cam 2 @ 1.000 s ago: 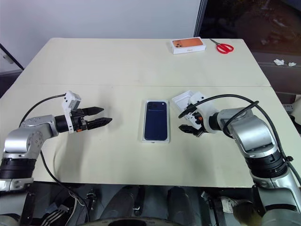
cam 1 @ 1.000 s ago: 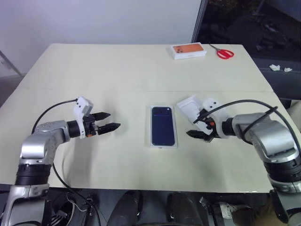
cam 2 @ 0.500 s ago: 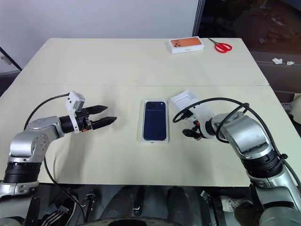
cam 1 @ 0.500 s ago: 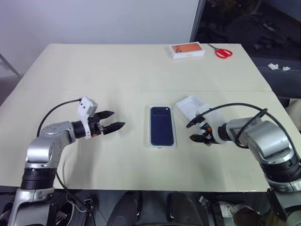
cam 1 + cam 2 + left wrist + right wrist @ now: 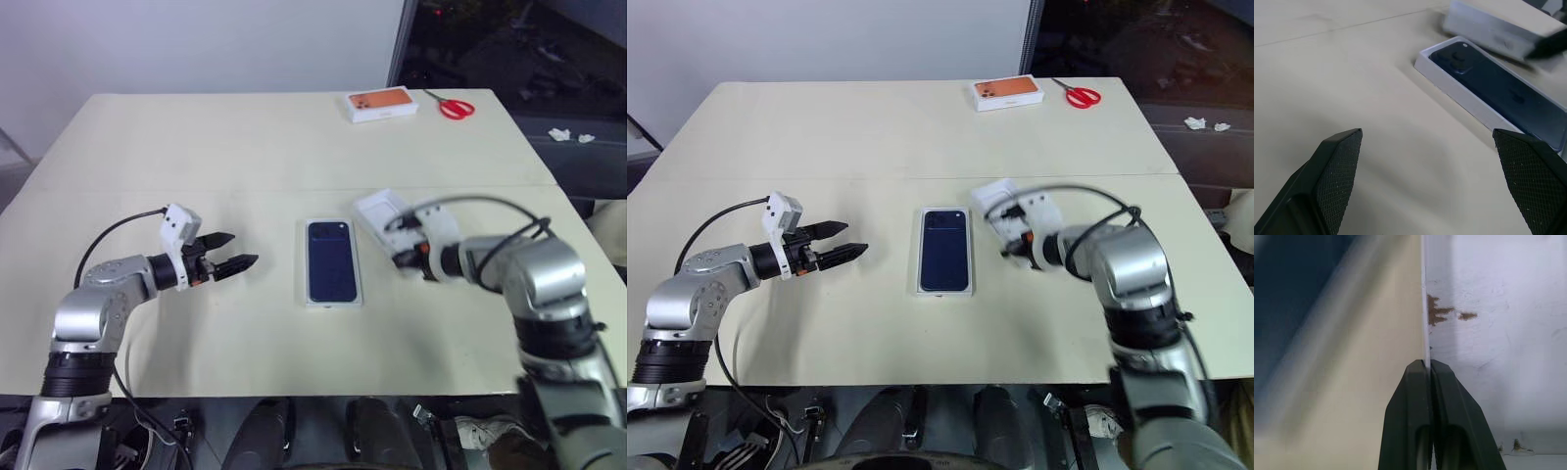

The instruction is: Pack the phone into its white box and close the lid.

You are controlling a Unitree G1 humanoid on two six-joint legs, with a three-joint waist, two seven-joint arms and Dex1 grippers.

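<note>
Left eye view: on your cream tabletop (image 5: 245, 147), the shallow white cardboard box (image 5: 332, 300) sits mid-front with the slim dark navy phone (image 5: 331, 260) already lying in it, so packing looks done. The white cardboard lid (image 5: 380, 211) lies just right of the box, plain inside up. Your right end effector (image 5: 1428, 377) has its fingers pressed together on the lid's thin edge. Your left end effector (image 5: 235, 263) hovers spread wide, well left of the box. Left to do: bring the lid over and seat it.
</note>
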